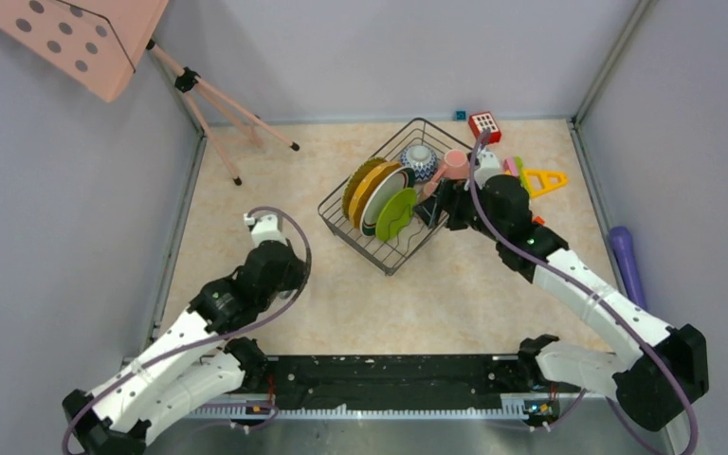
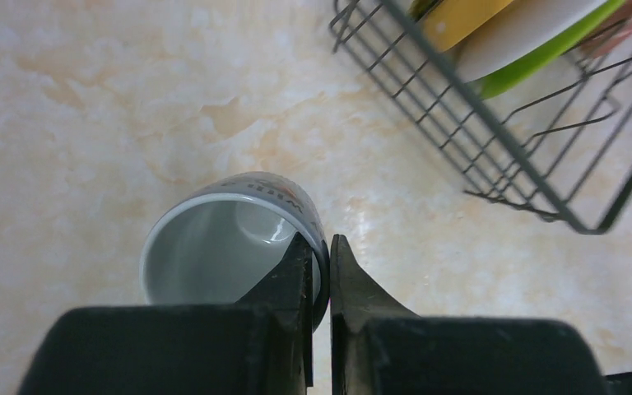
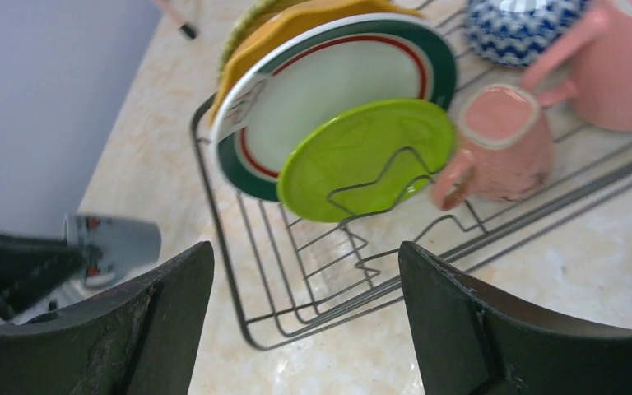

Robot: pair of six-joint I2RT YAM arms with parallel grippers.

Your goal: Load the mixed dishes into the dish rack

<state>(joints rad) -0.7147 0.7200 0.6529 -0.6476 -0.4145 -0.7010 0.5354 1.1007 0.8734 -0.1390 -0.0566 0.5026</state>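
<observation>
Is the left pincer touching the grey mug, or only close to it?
Touching. The left wrist view shows the left pincer closed on the rim of the grey mug, one finger inside the wall and one outside, with no gap showing.

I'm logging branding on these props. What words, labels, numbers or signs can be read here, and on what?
Nothing reads clearly enough to quote.
Grey mug, pinched in the left gripper: dark lettering on its outer wall by the rim, upside down, too blurred to read.
White plate with dark green rim: small mark near its left edge, too small to read.
Red block: white squares only, no characters legible.
</observation>
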